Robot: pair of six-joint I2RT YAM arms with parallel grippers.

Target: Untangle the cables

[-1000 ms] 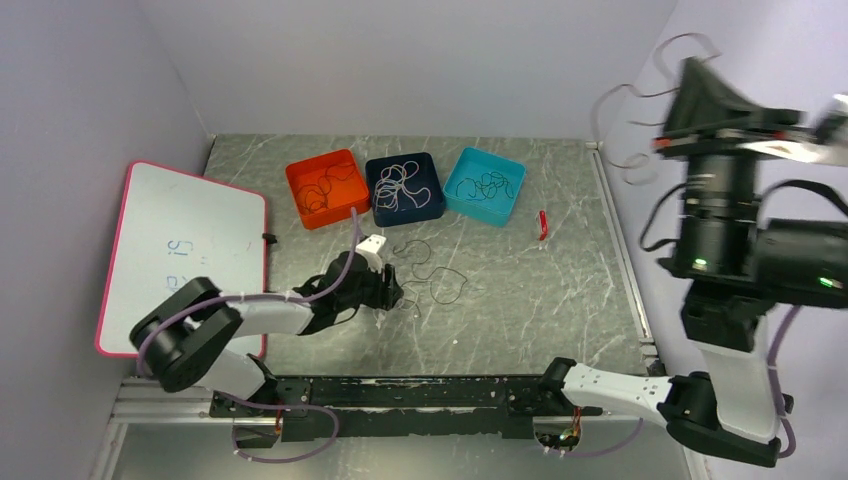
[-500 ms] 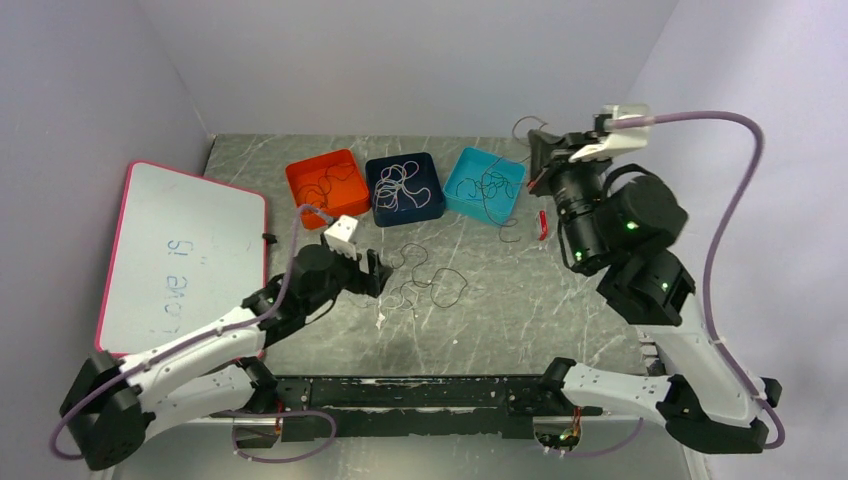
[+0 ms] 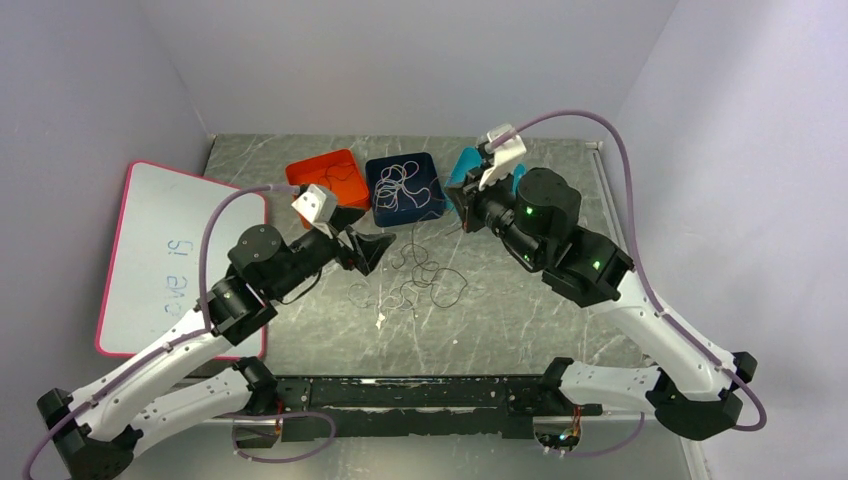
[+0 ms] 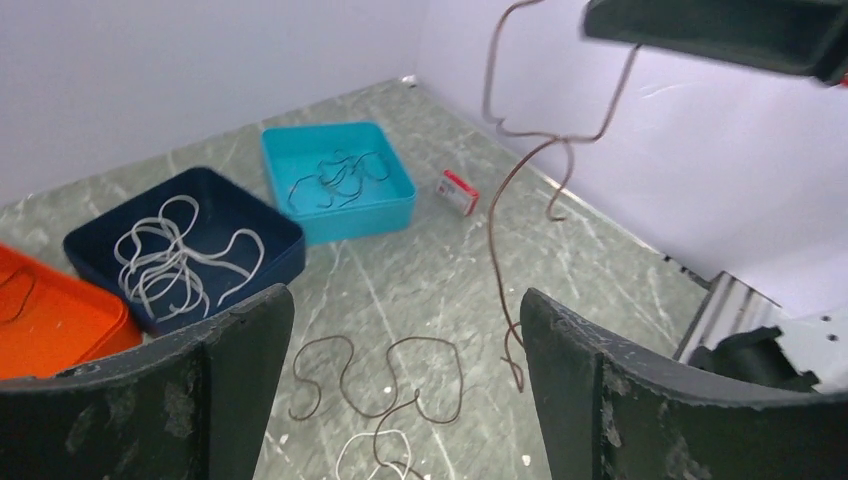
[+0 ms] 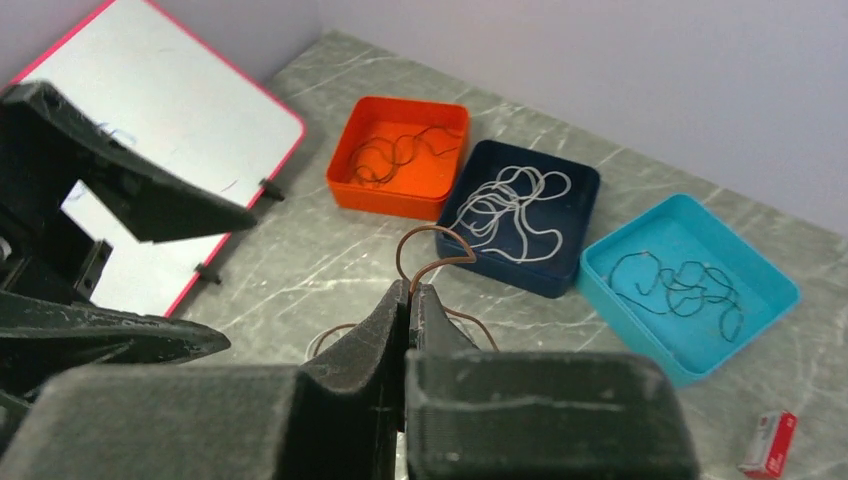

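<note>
A loose tangle of thin brownish-red and white cables point(image 3: 425, 280) lies on the grey table in front of the trays. My right gripper point(image 5: 410, 290) is shut on one brownish-red cable point(image 5: 435, 240), which loops up out of its tips. In the left wrist view this cable point(image 4: 495, 230) hangs in curls down toward the tangle point(image 4: 380, 385). My left gripper point(image 4: 402, 300) is wide open above the tangle, with nothing between its fingers. From above, the left gripper point(image 3: 372, 250) and right gripper point(image 3: 457, 208) face each other over the tangle.
Three trays stand at the back: orange point(image 5: 345, 185) with brownish cables, navy point(image 5: 520, 275) with white ones, teal point(image 5: 640, 330) with black ones. A pink-rimmed whiteboard point(image 3: 170, 250) lies at the left. A small red and white box point(image 4: 458, 190) sits right of the teal tray.
My right arm has swung from high on the right down and left to over the tangle, still gripping the cable. My left gripper has opened wide and lifted back toward the orange tray.
</note>
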